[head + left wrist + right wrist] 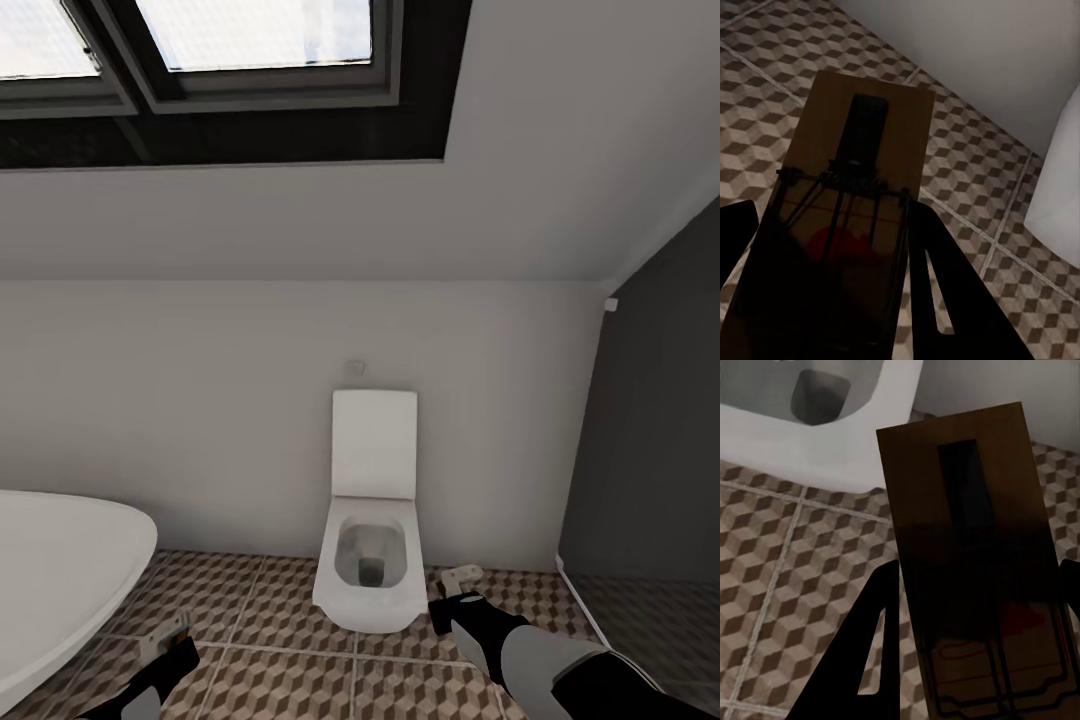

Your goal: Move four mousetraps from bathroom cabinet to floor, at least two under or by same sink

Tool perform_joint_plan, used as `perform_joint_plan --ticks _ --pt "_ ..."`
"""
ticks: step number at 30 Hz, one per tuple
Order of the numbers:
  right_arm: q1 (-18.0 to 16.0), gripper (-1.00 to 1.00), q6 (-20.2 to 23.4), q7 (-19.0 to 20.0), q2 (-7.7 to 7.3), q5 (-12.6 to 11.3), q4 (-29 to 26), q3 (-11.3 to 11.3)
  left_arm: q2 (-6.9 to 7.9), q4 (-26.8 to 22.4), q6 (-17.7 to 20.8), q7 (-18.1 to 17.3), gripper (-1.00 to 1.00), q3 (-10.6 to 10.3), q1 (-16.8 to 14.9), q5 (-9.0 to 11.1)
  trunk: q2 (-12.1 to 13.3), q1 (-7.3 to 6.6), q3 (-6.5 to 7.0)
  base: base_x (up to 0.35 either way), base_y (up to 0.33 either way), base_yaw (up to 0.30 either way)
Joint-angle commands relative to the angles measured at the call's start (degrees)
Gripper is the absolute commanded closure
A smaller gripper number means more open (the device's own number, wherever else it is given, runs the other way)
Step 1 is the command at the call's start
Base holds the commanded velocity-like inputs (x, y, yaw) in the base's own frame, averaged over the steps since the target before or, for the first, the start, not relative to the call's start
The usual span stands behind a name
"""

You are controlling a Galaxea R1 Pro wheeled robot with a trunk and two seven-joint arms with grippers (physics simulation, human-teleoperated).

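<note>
I hold one mousetrap in each hand above the bathroom floor (300, 680). My left gripper (165, 650) sits at the lower left of the head view, shut on a mousetrap (172, 632). In the left wrist view that trap's brown wooden base (862, 172) juts out between the dark fingers (945, 300). My right gripper (455, 602) is shut on another mousetrap (462, 577) just right of the toilet. Its base (971, 532) fills the gap between the fingers (870, 645) in the right wrist view. The cabinet and the sink are out of view.
A white toilet (370, 560) stands against the pale wall straight ahead, lid up. The white oval bathtub (60, 570) curves in from the left. A dark grey wall (650, 450) closes the right side. Patterned floor tiles (975, 165) lie open between tub and toilet.
</note>
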Motion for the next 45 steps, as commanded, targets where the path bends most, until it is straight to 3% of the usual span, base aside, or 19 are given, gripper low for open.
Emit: perform_joint_plan --ticks 1,45 --pt "-0.1 1.00 0.0 -0.1 0.04 -0.6 0.1 0.5 0.02 0.1 -0.2 -0.3 1.00 -0.5 -0.1 0.5 0.0 0.00 -0.07 0.000 0.000 0.000" --pt "-0.1 1.00 0.1 0.3 -0.01 -0.7 0.1 0.4 0.07 0.0 -0.1 -0.7 1.00 -0.8 -0.1 0.1 0.0 0.00 -0.07 0.000 0.000 -0.007"
